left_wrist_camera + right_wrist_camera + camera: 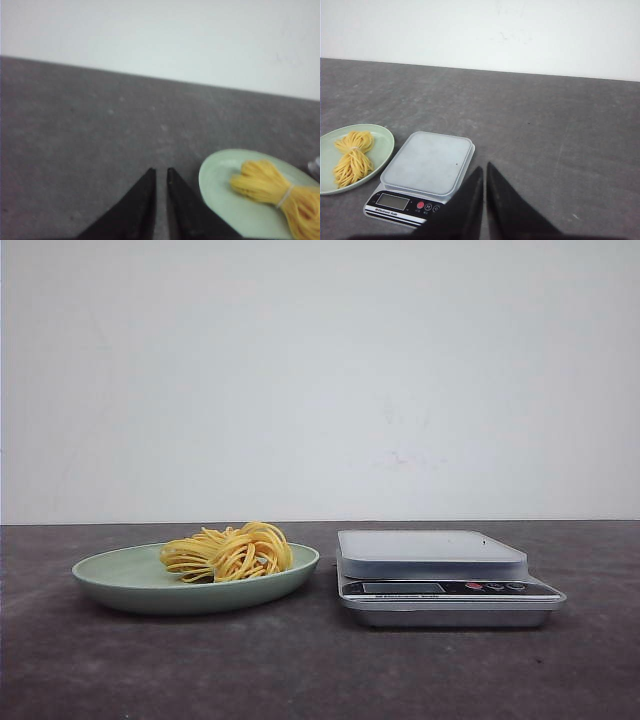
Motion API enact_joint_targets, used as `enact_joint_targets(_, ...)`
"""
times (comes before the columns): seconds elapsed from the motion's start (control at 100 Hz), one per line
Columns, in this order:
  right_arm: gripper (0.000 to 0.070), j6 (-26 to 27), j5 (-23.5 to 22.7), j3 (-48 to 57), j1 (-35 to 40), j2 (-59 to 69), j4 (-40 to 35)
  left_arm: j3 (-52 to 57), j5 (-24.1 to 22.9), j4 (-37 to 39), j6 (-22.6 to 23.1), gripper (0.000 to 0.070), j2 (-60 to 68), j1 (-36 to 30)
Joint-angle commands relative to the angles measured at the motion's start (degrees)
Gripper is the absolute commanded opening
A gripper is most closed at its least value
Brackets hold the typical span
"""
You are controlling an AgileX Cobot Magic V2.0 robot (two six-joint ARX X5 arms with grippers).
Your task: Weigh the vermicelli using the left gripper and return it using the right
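**Waiting to lift the noodles**

Starting at the left gripper [161, 172], its two black fingers sit nearly closed with a thin gap, grasping nothing, above bare table [90, 140] just beside the plate [220, 185]. The right gripper [484, 169] is likewise pinched nearly together and empty, near the scale [427, 162]. The vermicelli [228, 552] lies on the pale green plate, left of the scale. Sharp fingertips could slip through loose strands, so the clump may sag, shed noodles or drag the plate.
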Motion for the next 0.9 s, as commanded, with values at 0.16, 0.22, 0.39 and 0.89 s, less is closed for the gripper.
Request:
enact_joint_targets(0.16, 0.0001, 0.37, 0.02, 0.42, 0.17, -0.02, 0.61, -4.74, 2.36, -0.70, 4.50, 0.0000, -0.13, 5.46)
enact_joint_targets(0.22, 0.0001, 0.37, 0.02, 0.44, 0.17, -0.02, 0.61, -4.74, 2.95, -0.59, 4.63, 0.0000, -0.13, 5.49)
enact_joint_targets(0.39, 0.0001, 0.37, 0.02, 0.44, 0.17, -0.02, 0.61, -4.70, 3.58, -0.37, 4.57, 0.0000, -0.13, 5.53)
enact_joint_targets(0.89, 0.0001, 0.37, 0.02, 0.44, 0.17, -0.02, 0.61, -4.70, 3.58, -0.39, 4.57, 0.0000, -0.13, 5.53)
